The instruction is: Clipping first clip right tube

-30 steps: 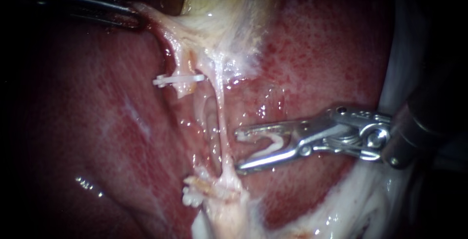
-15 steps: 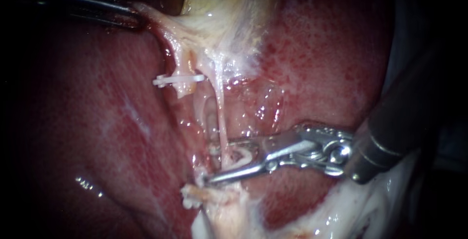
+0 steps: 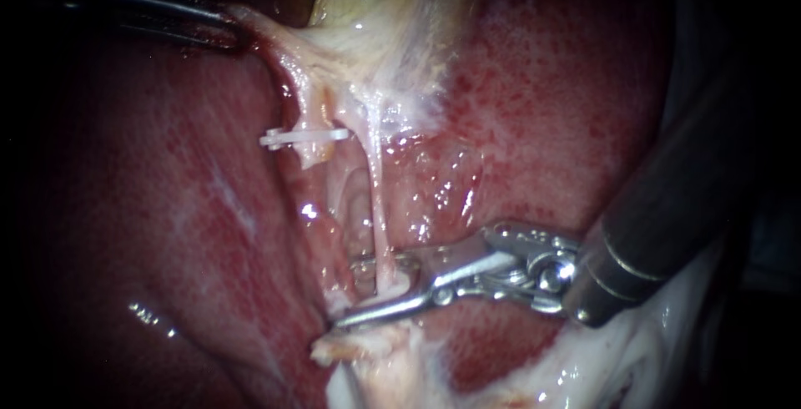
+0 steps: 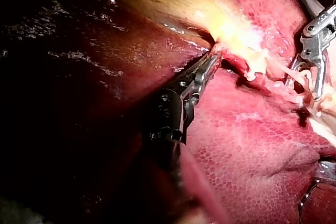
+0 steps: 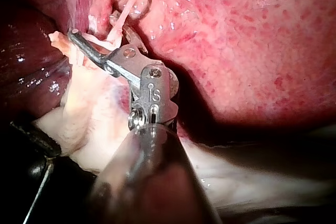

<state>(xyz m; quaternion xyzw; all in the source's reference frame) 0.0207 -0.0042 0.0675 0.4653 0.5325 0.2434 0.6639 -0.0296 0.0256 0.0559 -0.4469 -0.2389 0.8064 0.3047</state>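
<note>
With our left tool (image 3: 227,32) clamped on pale gallbladder tissue (image 3: 279,46), our right silver tool (image 3: 346,292) gaped narrowly astride the thin pale right tube (image 3: 377,200), where off-centre closure risked a partial clip.

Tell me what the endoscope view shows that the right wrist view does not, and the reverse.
Only the endoscope view shows the left instrument, its jaws shut on pale tissue below the gallbladder, and the white clip on the left tube. Only the right wrist view shows a dark object beside the right instrument's shaft; what it is cannot be told. Both show the right instrument, its open jaws straddling the thin right tube, and the liver.
</note>
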